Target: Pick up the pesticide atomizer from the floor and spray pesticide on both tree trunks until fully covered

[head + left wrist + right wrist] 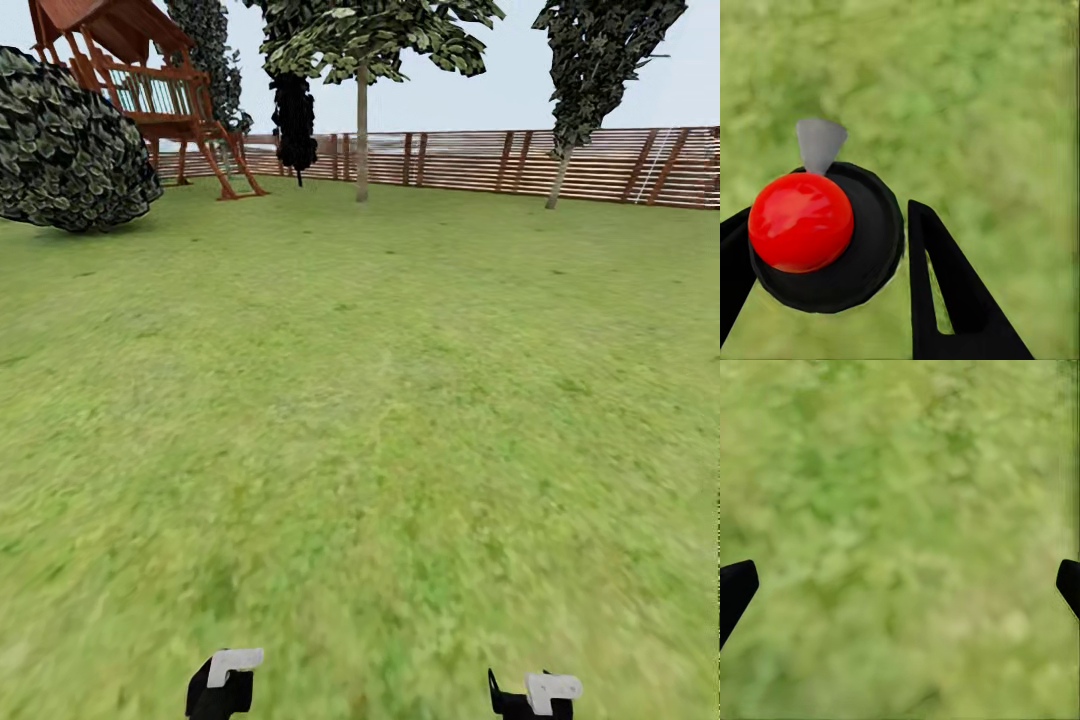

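Observation:
The pesticide atomizer (825,232), a black round body with a glossy red ball cap and a grey nozzle, sits between the two black fingers of my left gripper (829,214), which is shut on it above the grass. My right gripper (907,566) hangs open over bare lawn with nothing between its fingers. In the head view both arms peek in at the lower edge, the left gripper (225,685) and the right gripper (535,695). Far across the lawn stand two trees: one with a straight pale tree trunk (361,135), another with a leaning trunk (557,178) by the fence.
A brown slatted fence (470,160) closes the far side of the lawn. A large round bush (65,150) and a wooden play tower (150,90) stand at the far left, with a dark narrow tree (294,115) beside them. Open grass (380,420) stretches ahead.

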Available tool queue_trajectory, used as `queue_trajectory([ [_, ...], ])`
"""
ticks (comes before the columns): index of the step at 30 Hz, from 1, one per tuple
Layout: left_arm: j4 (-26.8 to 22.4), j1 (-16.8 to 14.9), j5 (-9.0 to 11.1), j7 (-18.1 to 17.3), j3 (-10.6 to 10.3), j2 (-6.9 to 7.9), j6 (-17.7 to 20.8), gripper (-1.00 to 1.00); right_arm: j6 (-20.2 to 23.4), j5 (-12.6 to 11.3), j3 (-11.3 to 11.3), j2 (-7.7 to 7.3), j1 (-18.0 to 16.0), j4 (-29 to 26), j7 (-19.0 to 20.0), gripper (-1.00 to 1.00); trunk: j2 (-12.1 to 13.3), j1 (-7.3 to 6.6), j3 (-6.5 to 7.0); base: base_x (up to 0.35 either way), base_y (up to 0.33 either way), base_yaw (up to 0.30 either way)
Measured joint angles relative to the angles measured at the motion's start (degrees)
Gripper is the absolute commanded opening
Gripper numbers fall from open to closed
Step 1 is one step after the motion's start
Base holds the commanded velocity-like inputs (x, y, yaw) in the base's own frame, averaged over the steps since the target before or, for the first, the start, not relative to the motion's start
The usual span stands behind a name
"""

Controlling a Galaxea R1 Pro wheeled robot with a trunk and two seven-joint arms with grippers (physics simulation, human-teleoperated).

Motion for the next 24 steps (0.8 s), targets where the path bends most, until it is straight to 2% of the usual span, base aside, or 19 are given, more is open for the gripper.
queue_trajectory([
  [4,0.0,0.0,0.0,0.0,0.0,0.0,0.0,-1.0,0.0,0.0,0.0,0.01,0.0,0.0,-0.1,1.0,0.0,0.0,0.17,0.342,0.0,-0.094],
  [24,0.0,0.0,0.0,0.0,0.0,0.0,0.0,-1.0,0.0,0.0,0.0,0.01,0.0,0.0,-0.2,1.0,0.0,0.0,1.36,0.342,0.0,-0.001],
])
